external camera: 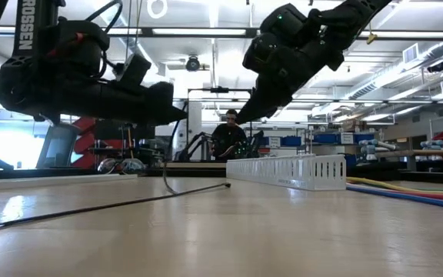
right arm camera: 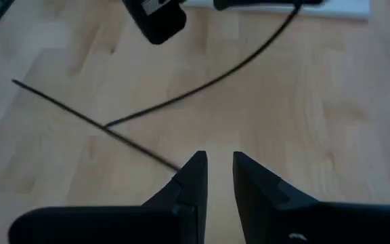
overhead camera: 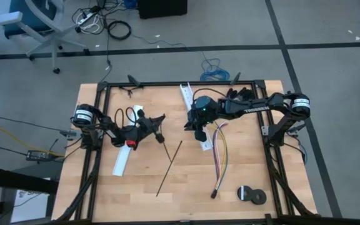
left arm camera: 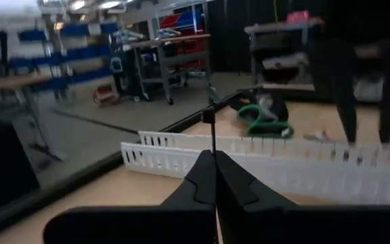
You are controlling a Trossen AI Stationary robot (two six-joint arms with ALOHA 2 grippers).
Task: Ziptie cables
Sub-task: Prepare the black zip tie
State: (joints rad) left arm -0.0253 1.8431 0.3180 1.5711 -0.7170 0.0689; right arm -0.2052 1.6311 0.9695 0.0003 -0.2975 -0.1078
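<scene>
The cables [overhead camera: 220, 156], thin yellow, purple and pinkish wires, lie on the table right of the white channel, ending in a small dark end [overhead camera: 214, 194]. In the low view they [external camera: 406, 192] show at the right. One black ziptie [overhead camera: 169, 169] lies straight on the wood at mid-table [right arm camera: 66, 105]. My left gripper [overhead camera: 159, 120] is shut on a second ziptie [overhead camera: 162, 137]. My right gripper [overhead camera: 197, 132] hovers slightly open, its fingers just left of the channel, slanting down and to the left, touching nothing. My left gripper [left arm camera: 214, 154] pinches the ziptie between its two shut fingertips, and a short piece of the strip [left arm camera: 213, 132] sticks out past them. The gripper comes in about level from the table's left. The longer part hangs down in a curve [external camera: 177, 191], its free end [right arm camera: 114, 122] on the table beside the lying ziptie.
A white slotted channel [overhead camera: 186, 97] [external camera: 298, 171] runs from the far edge toward mid-table under my right gripper. A second white piece [overhead camera: 122, 161] lies near my left arm. Two black tape rolls [overhead camera: 252, 195] sit near the right near corner. A person [external camera: 229, 131] stands beyond the table.
</scene>
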